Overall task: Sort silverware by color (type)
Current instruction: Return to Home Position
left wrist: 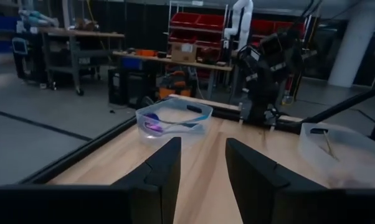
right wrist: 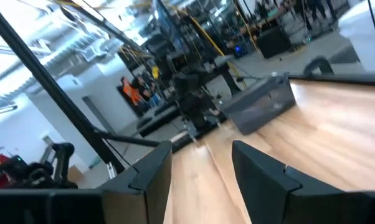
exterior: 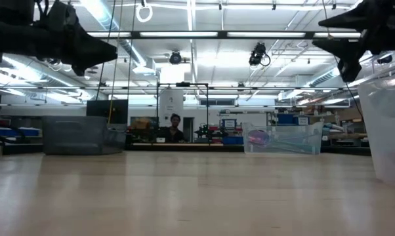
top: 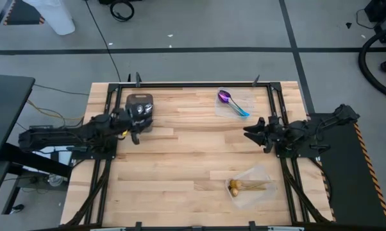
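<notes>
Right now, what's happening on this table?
Nothing is being handled. The left gripper and right gripper both hang open and empty at opposite sides of the table. On the right arm's side, purple spoons lie in a clear container and gold spoons in a second clear container. A dark bin stands beside the left gripper; its contents are hard to make out.

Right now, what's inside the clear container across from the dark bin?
Purple-blue spoons with teal handles, lying overlapped in the clear container; their count is hidden by the overlap.

Gold spoons [top: 247, 187] uncountable (too small).
</notes>
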### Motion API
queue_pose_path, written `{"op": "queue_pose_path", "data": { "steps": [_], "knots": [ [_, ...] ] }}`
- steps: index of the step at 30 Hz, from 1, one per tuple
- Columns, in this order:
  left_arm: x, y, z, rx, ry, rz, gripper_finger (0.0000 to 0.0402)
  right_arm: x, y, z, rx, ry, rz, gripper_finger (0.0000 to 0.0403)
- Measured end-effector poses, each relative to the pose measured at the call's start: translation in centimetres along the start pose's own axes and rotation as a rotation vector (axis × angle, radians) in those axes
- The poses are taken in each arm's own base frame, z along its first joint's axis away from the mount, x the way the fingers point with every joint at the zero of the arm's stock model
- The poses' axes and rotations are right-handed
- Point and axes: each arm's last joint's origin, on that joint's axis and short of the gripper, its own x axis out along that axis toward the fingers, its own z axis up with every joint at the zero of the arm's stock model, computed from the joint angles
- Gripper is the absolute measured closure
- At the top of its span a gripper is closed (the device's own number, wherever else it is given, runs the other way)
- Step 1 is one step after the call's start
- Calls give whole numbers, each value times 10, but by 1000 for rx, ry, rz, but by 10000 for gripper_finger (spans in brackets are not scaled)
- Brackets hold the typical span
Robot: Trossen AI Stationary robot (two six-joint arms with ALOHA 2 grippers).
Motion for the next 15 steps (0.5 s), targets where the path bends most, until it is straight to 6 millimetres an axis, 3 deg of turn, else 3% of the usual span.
{"op": "queue_pose_path", "data": {
  "steps": [7, 15],
  "knots": [
    [-7, -2, -2, 120, -69, 27, 267, -2, 11, 23, -59, -88, 20, 224],
    [-16, -2, -12, 135, -156, 65, 267, -1, 7, 15, -206, -13, -18, 225]
  ]
}}
